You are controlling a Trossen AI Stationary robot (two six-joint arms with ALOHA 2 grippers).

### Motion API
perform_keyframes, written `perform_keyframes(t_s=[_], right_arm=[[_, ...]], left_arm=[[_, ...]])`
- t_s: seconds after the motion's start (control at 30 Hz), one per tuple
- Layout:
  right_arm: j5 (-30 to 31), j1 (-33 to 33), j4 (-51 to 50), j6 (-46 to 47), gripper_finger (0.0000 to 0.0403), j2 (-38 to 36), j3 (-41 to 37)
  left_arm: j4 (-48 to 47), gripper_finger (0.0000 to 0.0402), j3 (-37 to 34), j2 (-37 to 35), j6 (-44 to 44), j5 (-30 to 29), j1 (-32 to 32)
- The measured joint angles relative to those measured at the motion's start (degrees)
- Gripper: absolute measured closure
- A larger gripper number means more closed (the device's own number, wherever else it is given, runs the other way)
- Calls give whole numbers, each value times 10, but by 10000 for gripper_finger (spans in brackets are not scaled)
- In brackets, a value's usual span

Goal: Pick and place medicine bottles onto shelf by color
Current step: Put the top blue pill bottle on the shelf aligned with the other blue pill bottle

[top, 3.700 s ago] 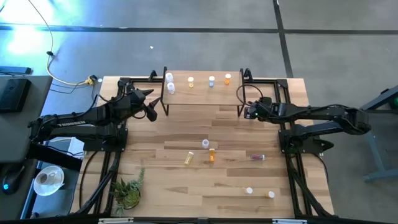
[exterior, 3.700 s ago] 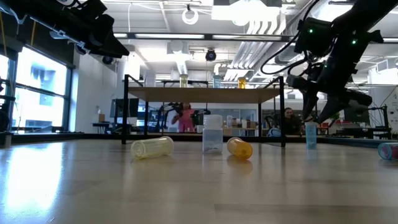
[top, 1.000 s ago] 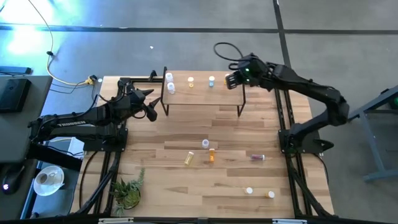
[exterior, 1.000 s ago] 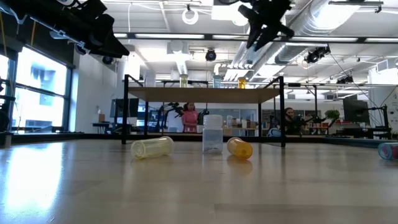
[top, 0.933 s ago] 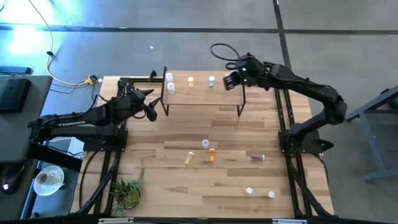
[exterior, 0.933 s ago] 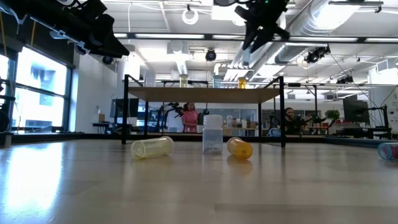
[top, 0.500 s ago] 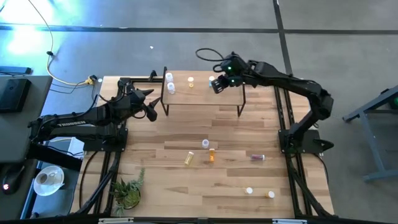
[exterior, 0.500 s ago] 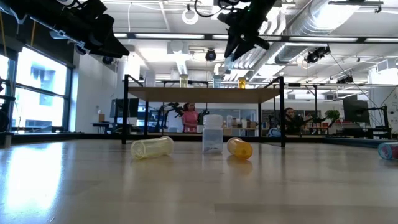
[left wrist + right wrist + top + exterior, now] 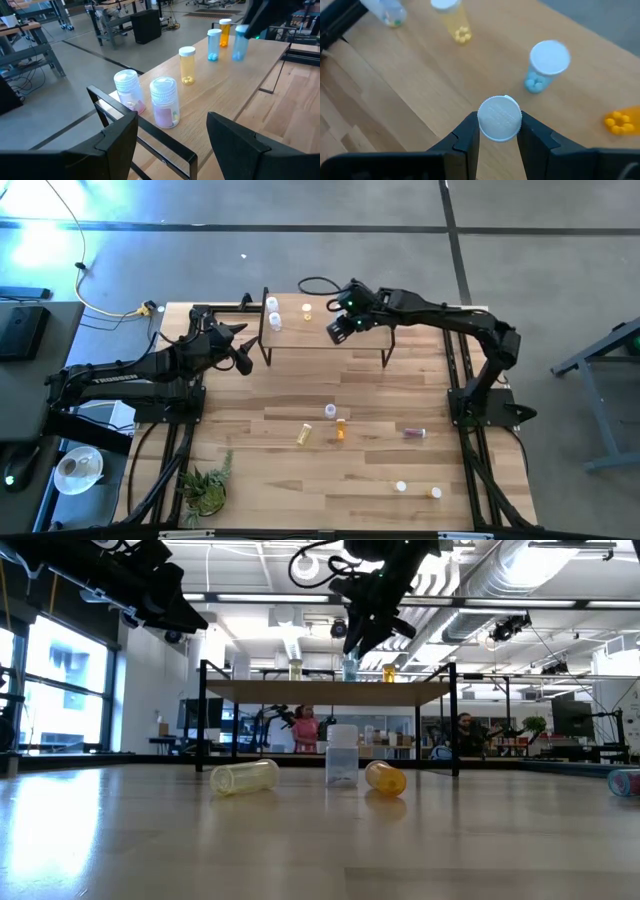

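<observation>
My two wrist views showed the right gripper (image 9: 499,131) clamped on a bluish bottle (image 9: 499,118), upright, cap up, above the shelf (image 9: 320,332); the left gripper (image 9: 243,347) waited apart.

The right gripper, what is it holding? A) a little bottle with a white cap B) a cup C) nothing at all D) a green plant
A: the right gripper is shut on a bluish bottle, its white cap showing between the fingers above the shelf, next to a blue bottle already standing there.
</observation>
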Motion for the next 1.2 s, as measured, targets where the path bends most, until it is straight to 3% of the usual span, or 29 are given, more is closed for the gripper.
perform_keyframes(t_s=[0.47, 0.9, 1.2], right_arm=[[1, 2, 0, -9, 306, 13, 0], [25, 5, -1, -25, 259, 13, 0], [25, 6, -1, -25, 254, 13, -1]], left_arm=[[0, 174, 0, 0, 0, 17, 0], [0, 174, 0, 0, 0, 17, 0], [0, 174, 0, 0, 0, 17, 0]])
